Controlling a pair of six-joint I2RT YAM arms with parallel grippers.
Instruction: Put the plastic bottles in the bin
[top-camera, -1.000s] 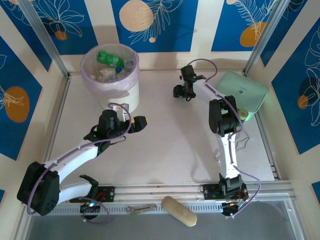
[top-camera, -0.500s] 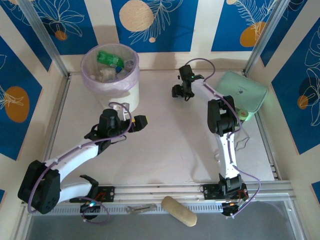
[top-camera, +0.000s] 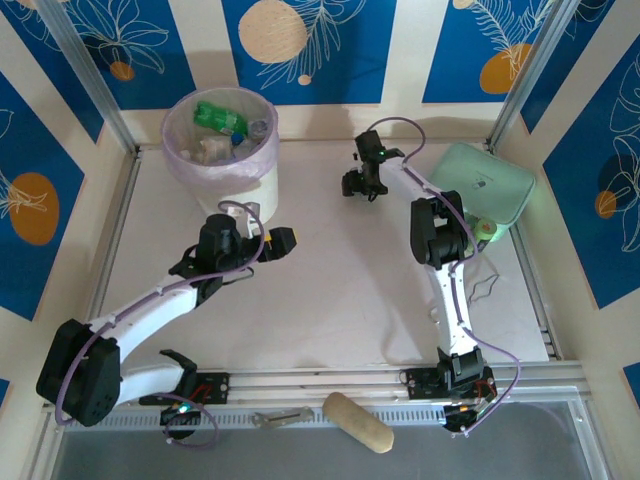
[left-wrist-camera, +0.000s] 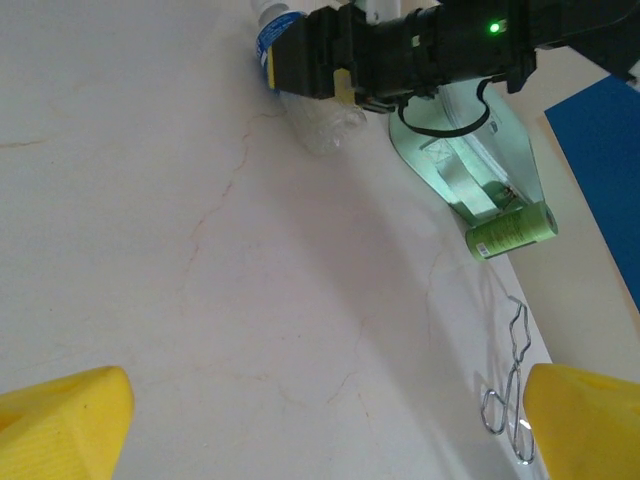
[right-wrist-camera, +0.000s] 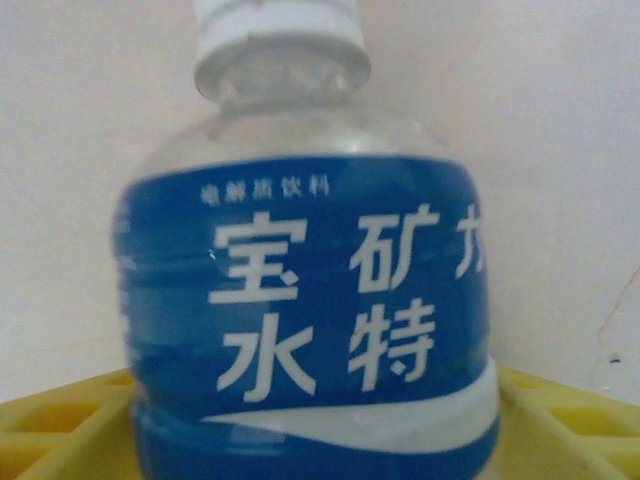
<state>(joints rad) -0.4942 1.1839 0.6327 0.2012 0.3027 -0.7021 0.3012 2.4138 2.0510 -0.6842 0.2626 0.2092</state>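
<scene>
Yellow fingers (right-wrist-camera: 60, 425) of the R gripper (top-camera: 361, 186) sat either side of a clear blue-label bottle (right-wrist-camera: 300, 300), white cap pointing away from the wrist cam. Couldn't tell if the jaws pinched it or just straddled it. From the L wrist cam the bottle looked to be lying on the tabletop (top-camera: 330, 290) under that gripper, at the far side, well apart from the bin (top-camera: 243, 190). The L gripper (top-camera: 282, 243) was spread wide w/ nothing in it, over bare table just in front of the bin. The bin already held several bottles, incl. a green bottle (top-camera: 218, 115) on top. A small green-label bottle (left-wrist-camera: 512, 230) lay touching the mint pouch (top-camera: 490, 180) at the R edge, w/ a wire clip (left-wrist-camera: 510, 400) nearer the arm base. Step in hand, prob.: grasp of the blue-label bottle by the R arm. Next move, as I judged it, called for a firm squeeze on the label band, a lift clear of the table, a carry left over the bin rim, then a release. The smooth round body could slip or roll if the grip was loose.
</scene>
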